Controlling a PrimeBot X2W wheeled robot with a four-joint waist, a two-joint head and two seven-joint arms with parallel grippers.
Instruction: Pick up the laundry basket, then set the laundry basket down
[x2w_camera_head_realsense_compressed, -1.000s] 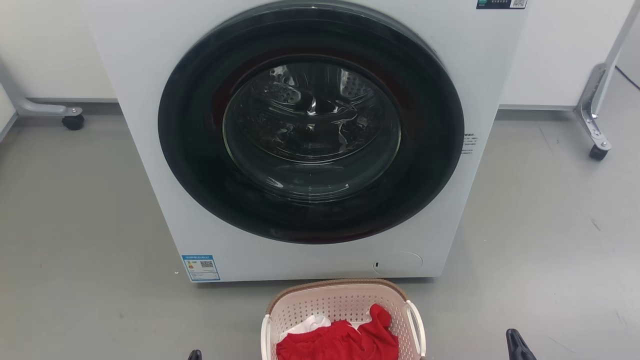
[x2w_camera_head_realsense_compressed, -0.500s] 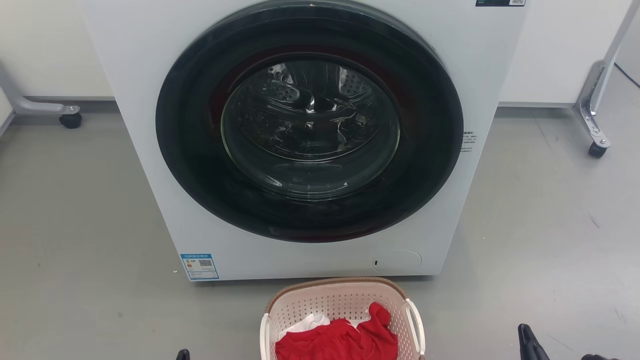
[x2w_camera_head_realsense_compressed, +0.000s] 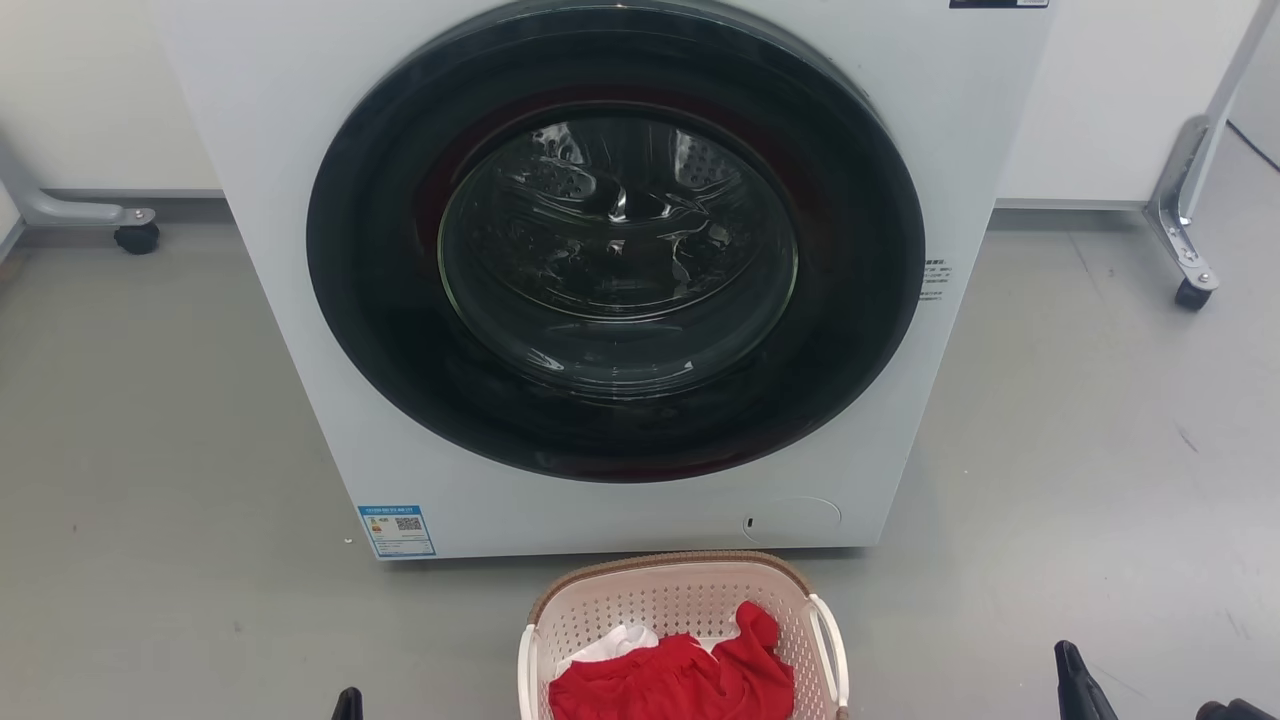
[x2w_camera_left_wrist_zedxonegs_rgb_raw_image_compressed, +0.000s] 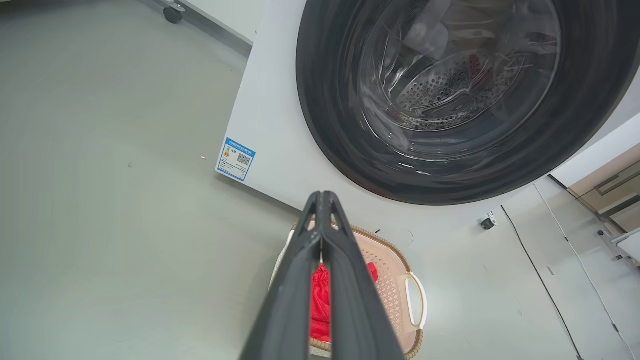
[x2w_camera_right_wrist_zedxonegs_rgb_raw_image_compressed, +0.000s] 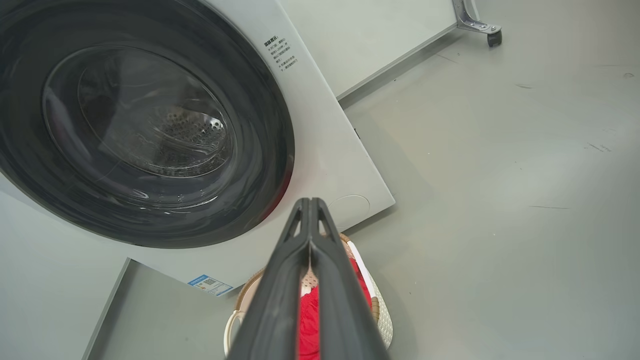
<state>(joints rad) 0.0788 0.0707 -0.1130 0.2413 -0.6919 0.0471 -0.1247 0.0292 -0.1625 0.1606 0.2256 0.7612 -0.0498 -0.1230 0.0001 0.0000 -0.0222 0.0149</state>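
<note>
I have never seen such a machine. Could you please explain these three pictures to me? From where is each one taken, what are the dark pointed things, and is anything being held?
A wheeled robot with two arms took all three pictures. The wide one comes from a camera on its head, looking down at a white washing machine with its round door shut, standing on a grey floor. In front of it sits the laundry basket, with a red cloth and a white cloth inside. The other two pictures come from cameras on the robot's wrists. The dark pointed shape in each is that arm's two long fingers: they form the left gripper and the right gripper. Both pairs of fingers are pressed together and hold nothing, and neither touches the basket.
</note>
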